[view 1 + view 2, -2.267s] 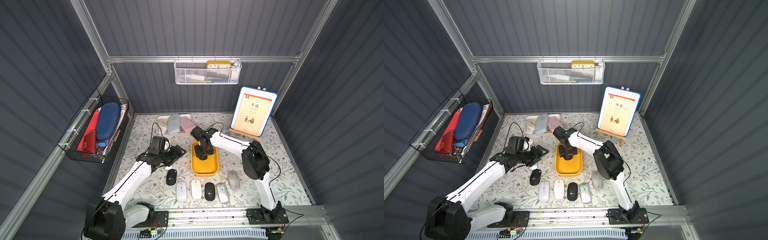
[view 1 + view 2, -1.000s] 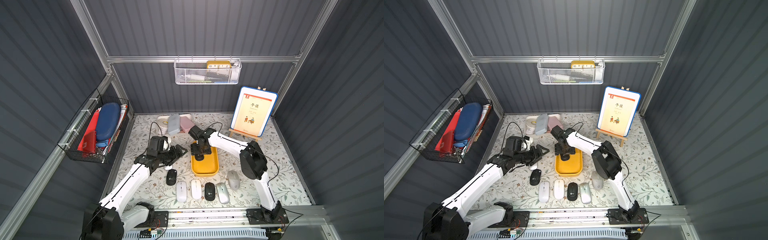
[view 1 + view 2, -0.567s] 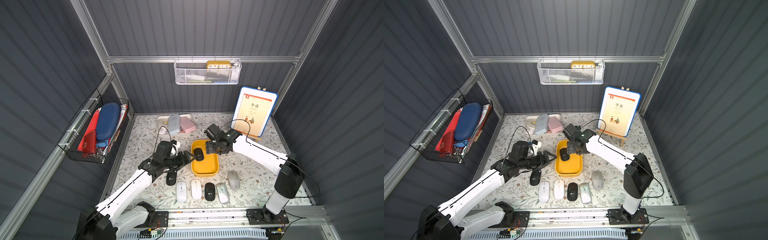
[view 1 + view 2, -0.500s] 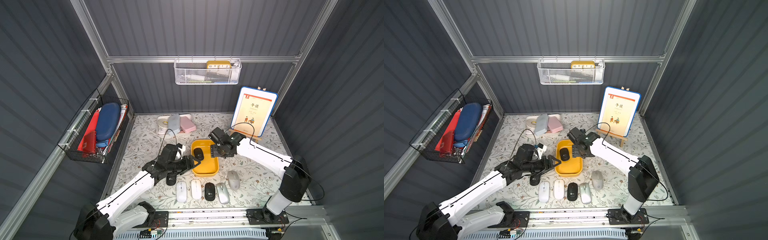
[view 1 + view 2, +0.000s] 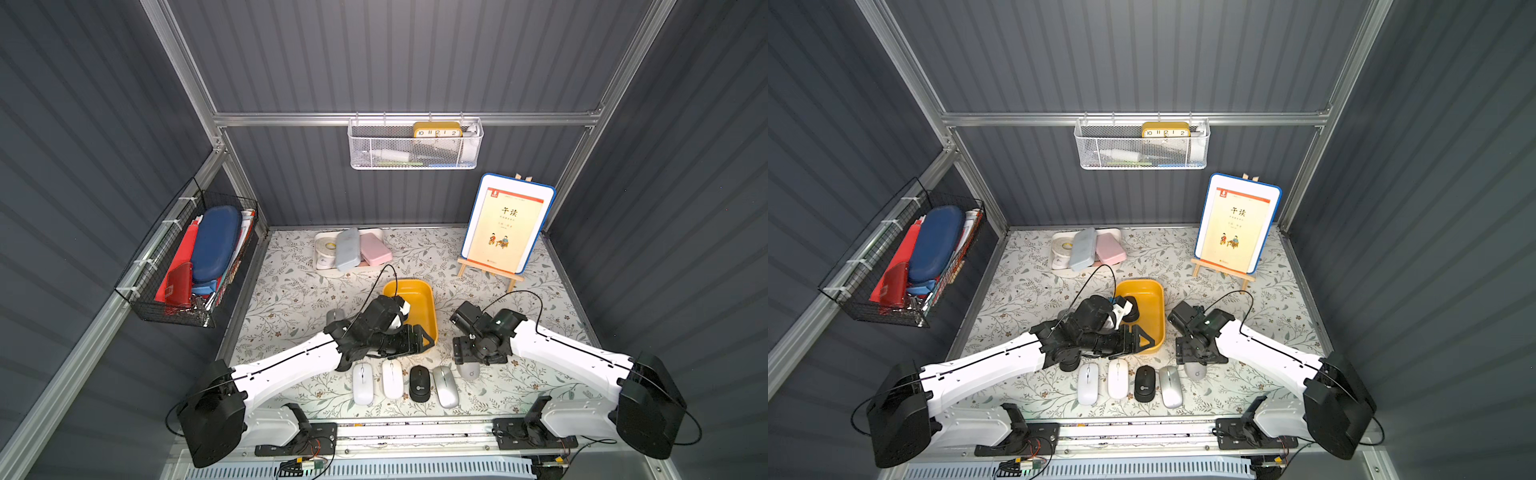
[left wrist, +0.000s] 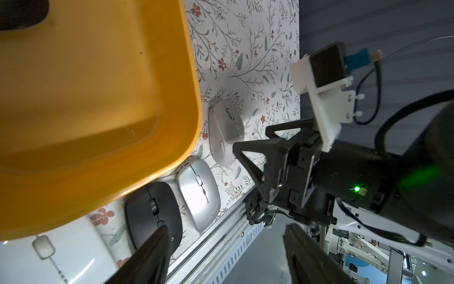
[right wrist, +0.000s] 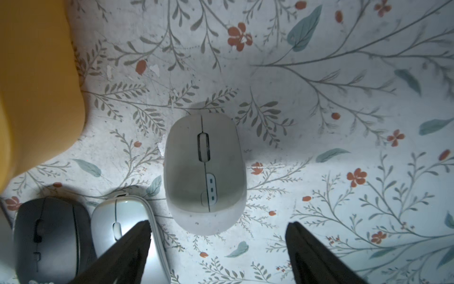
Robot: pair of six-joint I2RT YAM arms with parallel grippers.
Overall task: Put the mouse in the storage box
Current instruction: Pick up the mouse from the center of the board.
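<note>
The pale grey, rounded plastic mouse (image 7: 205,172) lies flat on the floral-patterned desk (image 7: 344,86), between four and five o'clock from the shallow yellow plastic storage box (image 5: 419,299). It looks light, rigid and slick-topped; take it across its long sides at mid-body. The right claw (image 7: 218,226) hangs just over it, spread wide and empty; the left claw (image 6: 226,228) is likewise spread, holding nothing.

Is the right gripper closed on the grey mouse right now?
No: in the right wrist view the right gripper stands open, jaws apart, and the grey mouse lies free on the floral mat.
</note>
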